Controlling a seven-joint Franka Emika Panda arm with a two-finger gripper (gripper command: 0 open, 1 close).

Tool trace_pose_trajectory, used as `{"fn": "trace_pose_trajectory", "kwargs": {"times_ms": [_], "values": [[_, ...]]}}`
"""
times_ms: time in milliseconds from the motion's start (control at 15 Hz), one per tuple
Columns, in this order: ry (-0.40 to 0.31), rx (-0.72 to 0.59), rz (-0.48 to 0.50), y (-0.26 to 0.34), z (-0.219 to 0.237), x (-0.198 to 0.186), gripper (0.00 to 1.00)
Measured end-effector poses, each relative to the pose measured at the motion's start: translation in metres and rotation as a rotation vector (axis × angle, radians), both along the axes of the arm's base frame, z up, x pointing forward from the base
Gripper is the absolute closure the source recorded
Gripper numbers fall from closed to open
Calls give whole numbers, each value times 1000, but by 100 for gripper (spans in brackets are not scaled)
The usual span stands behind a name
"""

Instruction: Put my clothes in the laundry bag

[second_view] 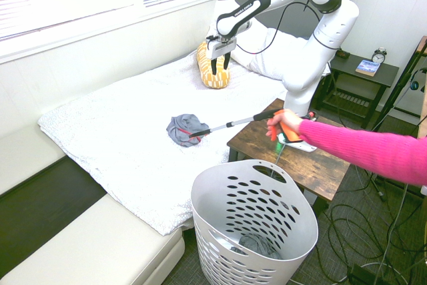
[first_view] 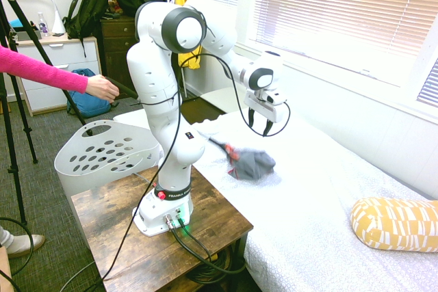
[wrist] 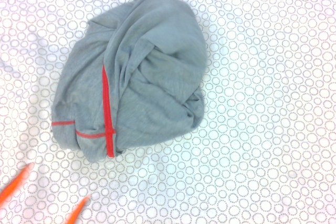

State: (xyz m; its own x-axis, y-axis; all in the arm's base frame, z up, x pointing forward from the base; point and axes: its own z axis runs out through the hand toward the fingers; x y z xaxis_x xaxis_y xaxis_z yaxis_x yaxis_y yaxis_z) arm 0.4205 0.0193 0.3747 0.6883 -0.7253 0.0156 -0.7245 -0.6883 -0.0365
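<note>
Two open fingers (second_view: 213,67) hang below the white arm (second_view: 337,25) reading "FRANKA EMIKA".

The grey garment (wrist: 134,77) with red trim lies bunched on the circle-patterned sheet (wrist: 268,129). Two orange tips (wrist: 79,209), possibly a grabber's, show near it.

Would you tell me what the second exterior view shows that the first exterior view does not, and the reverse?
Only the second exterior view: grey cloth inside the laundry basket, and an alarm clock on the dark side table.

Only the first: a green backpack and a blue backpack.

Both: the basket, the grey garment on the bed, the open pincer above the bed, and the patterned yellow pillow.
</note>
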Motion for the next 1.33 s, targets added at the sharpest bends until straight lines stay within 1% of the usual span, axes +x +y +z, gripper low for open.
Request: {"fn": "trace_pose_trajectory", "kwargs": {"times_ms": [67,200,333,400,667,933,1200,1333], "values": [[1,-2,0,0,0,0,0],[-23,-5,-4,0,-3,4,0],[-46,-2,5,3,-24,15,0],[-49,2,12,5,-45,22,0],[-7,24,53,27,-148,51,0],[32,59,101,62,-229,102,0],[55,37,105,64,-313,154,0],[55,54,109,69,-345,173,0]]}}
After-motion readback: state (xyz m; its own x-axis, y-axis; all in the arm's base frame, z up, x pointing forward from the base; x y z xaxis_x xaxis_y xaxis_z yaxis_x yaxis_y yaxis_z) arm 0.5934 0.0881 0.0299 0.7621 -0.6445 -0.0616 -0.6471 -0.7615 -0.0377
